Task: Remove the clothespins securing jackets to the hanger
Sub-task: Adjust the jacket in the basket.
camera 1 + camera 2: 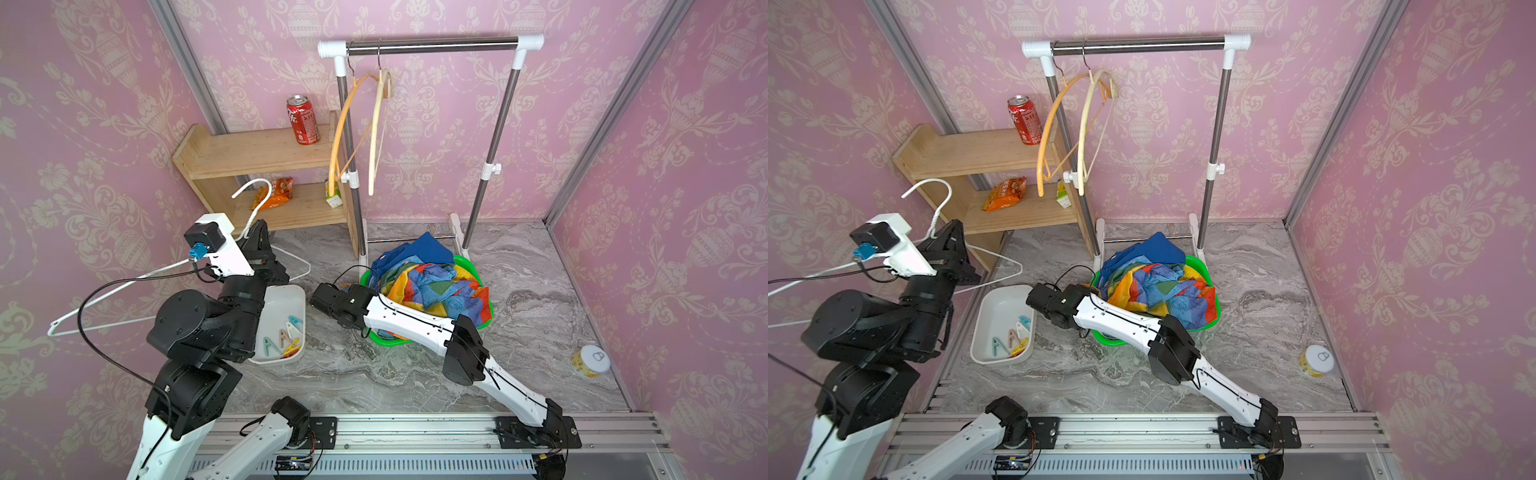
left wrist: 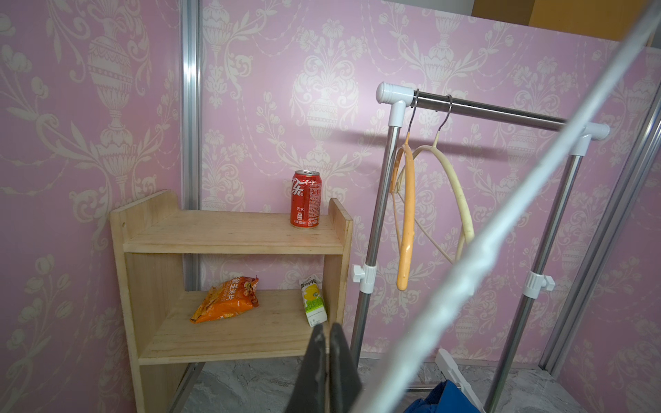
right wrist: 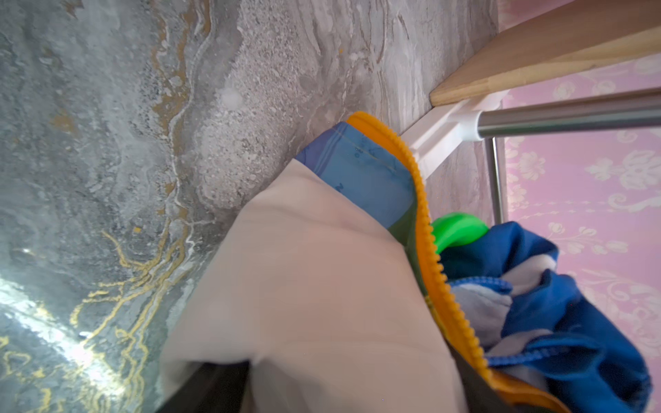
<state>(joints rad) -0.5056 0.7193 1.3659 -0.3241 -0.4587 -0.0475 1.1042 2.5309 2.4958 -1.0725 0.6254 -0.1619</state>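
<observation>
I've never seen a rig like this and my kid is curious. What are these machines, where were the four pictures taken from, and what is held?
These are two robot arms, each ending in a claw. Two pictures look down from overhead; two come from cameras on the arms' wrists. The left claw is shut on a bare white hanger, held in the air. The right claw reaches into jackets piled in a green basket; cloth covers it, so its grip is unclear. Clothespins lie in a white tray.
</observation>
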